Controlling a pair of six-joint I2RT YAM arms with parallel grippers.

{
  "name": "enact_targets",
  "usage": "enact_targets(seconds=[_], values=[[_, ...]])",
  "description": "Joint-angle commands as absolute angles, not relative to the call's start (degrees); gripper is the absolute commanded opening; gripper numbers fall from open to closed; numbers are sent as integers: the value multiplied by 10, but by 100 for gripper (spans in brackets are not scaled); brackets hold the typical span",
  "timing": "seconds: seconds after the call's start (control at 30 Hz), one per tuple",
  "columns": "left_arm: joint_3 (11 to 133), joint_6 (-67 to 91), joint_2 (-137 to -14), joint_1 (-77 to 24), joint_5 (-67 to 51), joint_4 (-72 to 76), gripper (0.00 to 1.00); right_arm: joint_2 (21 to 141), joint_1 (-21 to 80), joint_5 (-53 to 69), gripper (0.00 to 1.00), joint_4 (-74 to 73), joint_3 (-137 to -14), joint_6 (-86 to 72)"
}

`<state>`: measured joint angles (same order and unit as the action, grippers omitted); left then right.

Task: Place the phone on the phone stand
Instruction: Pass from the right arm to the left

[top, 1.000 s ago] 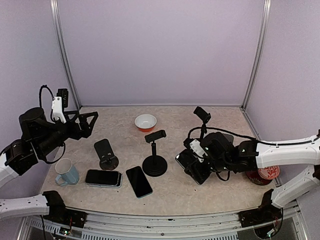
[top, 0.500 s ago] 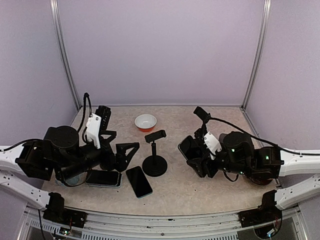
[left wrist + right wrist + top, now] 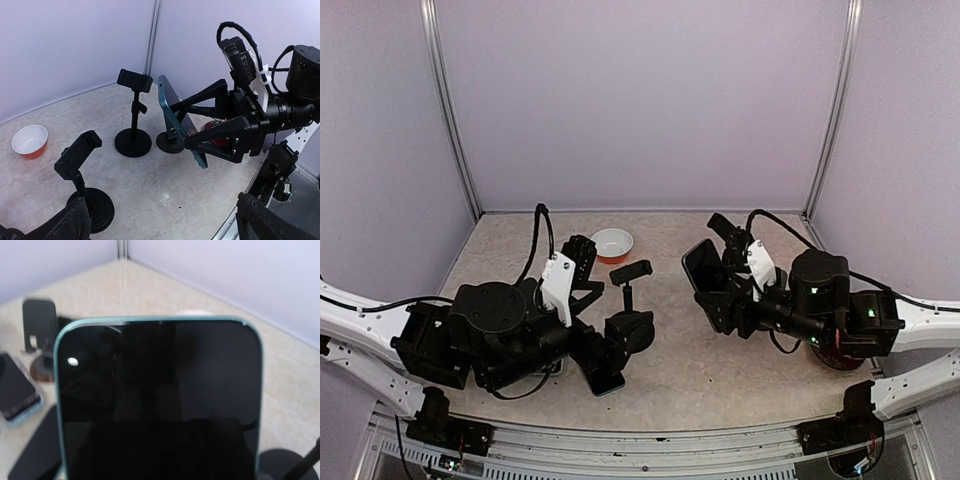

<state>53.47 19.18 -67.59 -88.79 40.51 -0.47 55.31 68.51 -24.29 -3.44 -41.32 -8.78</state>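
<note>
My right gripper (image 3: 717, 288) is shut on a black phone with a teal edge (image 3: 699, 267) and holds it upright, above the table, right of the middle. The left wrist view shows its fingers (image 3: 216, 99) clamped on the phone (image 3: 176, 116). The phone's screen (image 3: 160, 400) fills the right wrist view and hides the fingers there. A black clamp phone stand (image 3: 630, 273) rises on a round base (image 3: 632, 330) at the table's middle; it also shows in the left wrist view (image 3: 79, 151). My left gripper (image 3: 600, 338) is wide open and empty (image 3: 162, 216), higher than that stand.
A second clamp stand (image 3: 724, 227) is behind the right arm (image 3: 134, 80). A red-and-white bowl (image 3: 611, 243) sits at the back. A black phone (image 3: 607, 381) lies under the left arm, a cased phone (image 3: 16, 390) and a plate-type holder (image 3: 39, 315) further left. A red cup (image 3: 840, 355) is far right.
My left arm swung from the far left to the table's middle, over the lying phones. My right gripper raised the phone and stood it more upright, moving back.
</note>
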Motion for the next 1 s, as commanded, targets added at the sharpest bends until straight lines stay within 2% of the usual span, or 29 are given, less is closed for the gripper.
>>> enact_targets(seconds=[0.0, 0.37, 0.7, 0.97], values=[[519, 174, -695, -890, 393, 90, 99, 525, 692, -243, 42, 44, -439, -119], [575, 181, -814, -885, 424, 110, 99, 537, 702, -207, 43, 126, -464, -191], [541, 153, -806, -873, 381, 217, 99, 552, 729, -235, 44, 178, -443, -196], [560, 167, -831, -861, 408, 204, 99, 573, 753, -247, 45, 189, -450, -191]])
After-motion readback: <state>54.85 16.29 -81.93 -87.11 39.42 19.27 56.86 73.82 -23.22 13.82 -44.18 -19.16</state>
